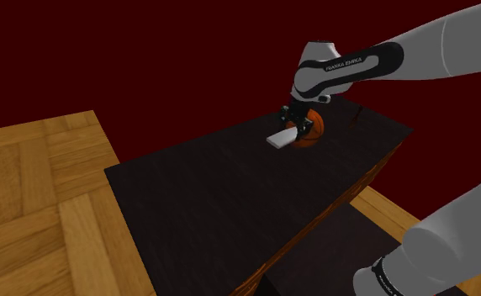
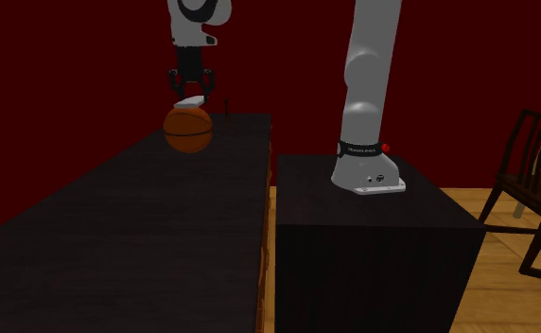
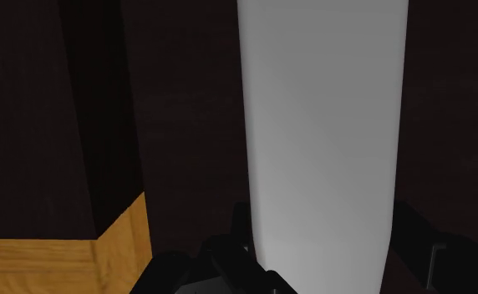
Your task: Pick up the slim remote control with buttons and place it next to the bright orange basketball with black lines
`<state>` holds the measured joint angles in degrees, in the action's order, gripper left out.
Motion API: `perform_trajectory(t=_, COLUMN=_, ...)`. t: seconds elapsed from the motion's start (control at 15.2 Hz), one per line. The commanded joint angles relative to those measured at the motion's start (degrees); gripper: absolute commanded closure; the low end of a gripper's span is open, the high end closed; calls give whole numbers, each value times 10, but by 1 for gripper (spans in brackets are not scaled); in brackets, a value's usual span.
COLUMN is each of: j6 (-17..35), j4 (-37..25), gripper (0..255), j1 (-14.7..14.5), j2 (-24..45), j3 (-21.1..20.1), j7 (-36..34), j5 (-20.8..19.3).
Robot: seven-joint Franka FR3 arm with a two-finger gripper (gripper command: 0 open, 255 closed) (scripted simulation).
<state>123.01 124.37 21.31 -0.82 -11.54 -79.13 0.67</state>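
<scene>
A dark, nearly black rectangular table (image 1: 230, 193) with brown wooden edges is seen standing on a light wooden parquet floor (image 1: 37, 193). An orange basketball with black lines (image 2: 188, 130) is seen resting on the table top near its far end.

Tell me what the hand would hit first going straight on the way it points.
Probably the dark tabletop: the hand points down, and the white remote it clasps would touch first. The basketball seems just beside that line, though depth is unclear.

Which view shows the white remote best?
The shoulder view: the remote shows whole, held by the gripper near the basketball. The wrist view cuts off its far end; the second exterior view gives a sliver.
</scene>
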Motion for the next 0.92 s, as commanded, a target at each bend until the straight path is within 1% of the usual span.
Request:
perform_trajectory(t=0.0, j6=-8, j4=-46, gripper=255, j1=8, j2=39, j3=7, j7=10, j5=-9)
perform_trajectory(t=0.46, j6=-58, j4=-232, gripper=255, j1=23, j2=176, j3=27, j7=38, j5=-32)
perform_trajectory(t=0.66, j6=-90, j4=-329, gripper=255, j1=27, j2=241, j3=34, j7=51, j5=-39)
perform_trajectory(t=0.86, j6=-131, j4=-442, gripper=255, j1=30, j2=314, j3=40, j7=63, j5=-44)
